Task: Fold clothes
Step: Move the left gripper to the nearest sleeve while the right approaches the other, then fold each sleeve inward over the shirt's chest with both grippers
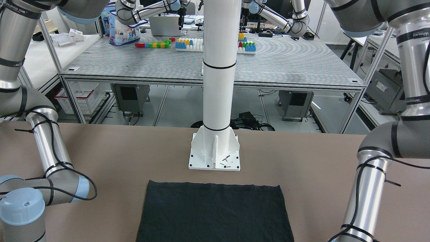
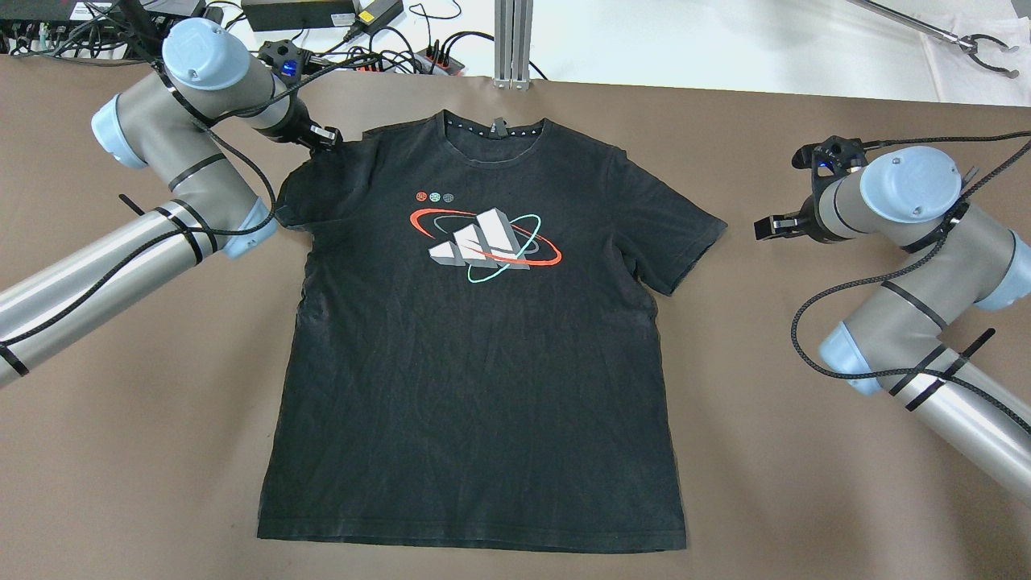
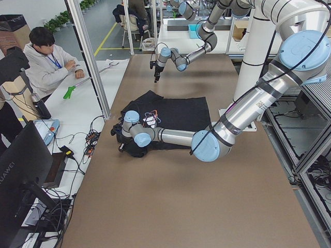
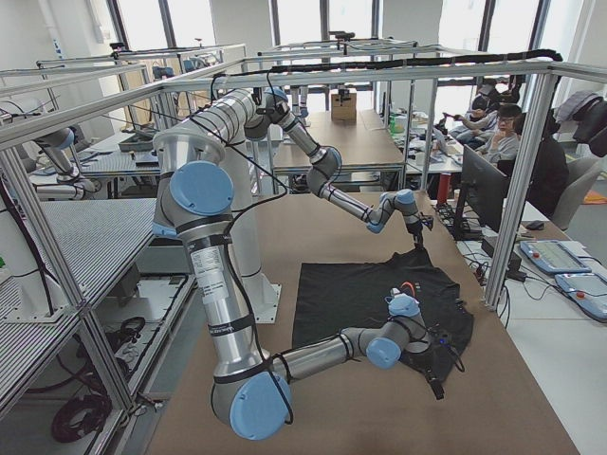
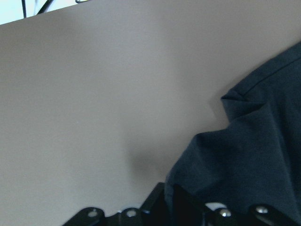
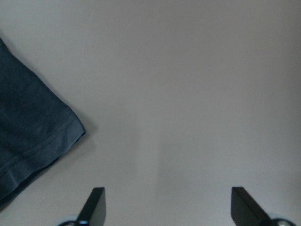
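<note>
At the shirt's [image 2: 483,362] left sleeve, the left gripper [image 2: 326,138] reaches down from a bent arm, its fingers pinched together on bunched cloth. Just off the right sleeve hem, the right gripper [image 2: 765,228] hovers spread wide and empty. The shirt lies flat, print up, with bare table [image 2: 805,483] on every side. The left fingertips blur into the black fabric.

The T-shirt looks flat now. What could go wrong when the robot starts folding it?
1. The left claw sits at a bunched sleeve. Pulling there may drag the whole T-shirt crooked.
2. The right claw is open over bare table, apart from the other sleeve, so it might close on nothing.
</note>
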You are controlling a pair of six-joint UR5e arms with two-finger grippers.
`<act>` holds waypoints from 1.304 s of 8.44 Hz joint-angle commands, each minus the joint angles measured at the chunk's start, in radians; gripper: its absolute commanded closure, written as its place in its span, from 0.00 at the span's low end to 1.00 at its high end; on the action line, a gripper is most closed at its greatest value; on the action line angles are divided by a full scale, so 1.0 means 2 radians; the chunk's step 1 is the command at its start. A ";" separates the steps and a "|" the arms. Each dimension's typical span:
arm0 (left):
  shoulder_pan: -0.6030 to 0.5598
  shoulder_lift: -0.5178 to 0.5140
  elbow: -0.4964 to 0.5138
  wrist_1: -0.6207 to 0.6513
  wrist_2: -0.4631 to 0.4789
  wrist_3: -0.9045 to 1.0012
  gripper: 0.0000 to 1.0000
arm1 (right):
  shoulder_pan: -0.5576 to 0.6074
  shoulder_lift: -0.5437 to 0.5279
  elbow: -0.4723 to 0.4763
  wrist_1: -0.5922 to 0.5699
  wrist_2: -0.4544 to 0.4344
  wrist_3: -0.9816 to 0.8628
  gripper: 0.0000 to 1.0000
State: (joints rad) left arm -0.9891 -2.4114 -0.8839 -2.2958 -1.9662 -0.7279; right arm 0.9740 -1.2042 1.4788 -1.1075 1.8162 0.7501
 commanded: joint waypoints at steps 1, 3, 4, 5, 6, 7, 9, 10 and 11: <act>0.053 -0.018 -0.031 0.001 0.042 -0.108 1.00 | -0.001 -0.001 0.001 0.000 0.000 0.000 0.06; 0.091 -0.060 -0.031 0.055 0.087 -0.158 1.00 | -0.002 -0.001 0.001 0.000 0.000 0.000 0.06; 0.103 -0.064 -0.031 0.056 0.109 -0.170 1.00 | -0.003 -0.001 0.001 0.001 0.000 0.000 0.06; 0.116 -0.064 -0.030 0.056 0.123 -0.177 1.00 | -0.005 -0.001 0.001 0.001 -0.001 0.000 0.06; 0.121 -0.064 -0.030 0.056 0.129 -0.187 1.00 | -0.005 -0.001 0.001 0.001 -0.002 0.000 0.06; 0.122 -0.070 -0.029 0.056 0.129 -0.203 1.00 | -0.005 -0.001 0.001 0.001 -0.002 0.000 0.06; 0.117 -0.073 -0.027 0.054 0.129 -0.217 1.00 | -0.005 -0.001 0.001 0.001 -0.002 0.000 0.06; 0.116 -0.070 -0.026 0.053 0.135 -0.217 1.00 | -0.006 -0.001 0.001 0.001 -0.002 0.000 0.06; 0.117 -0.070 -0.023 0.053 0.139 -0.214 0.33 | -0.007 -0.001 0.001 0.001 -0.002 0.000 0.06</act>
State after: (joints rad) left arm -0.7537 -2.5536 -0.9379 -2.1877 -1.7026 -1.1573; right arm 0.9625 -1.2057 1.4803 -1.1060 1.8132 0.7501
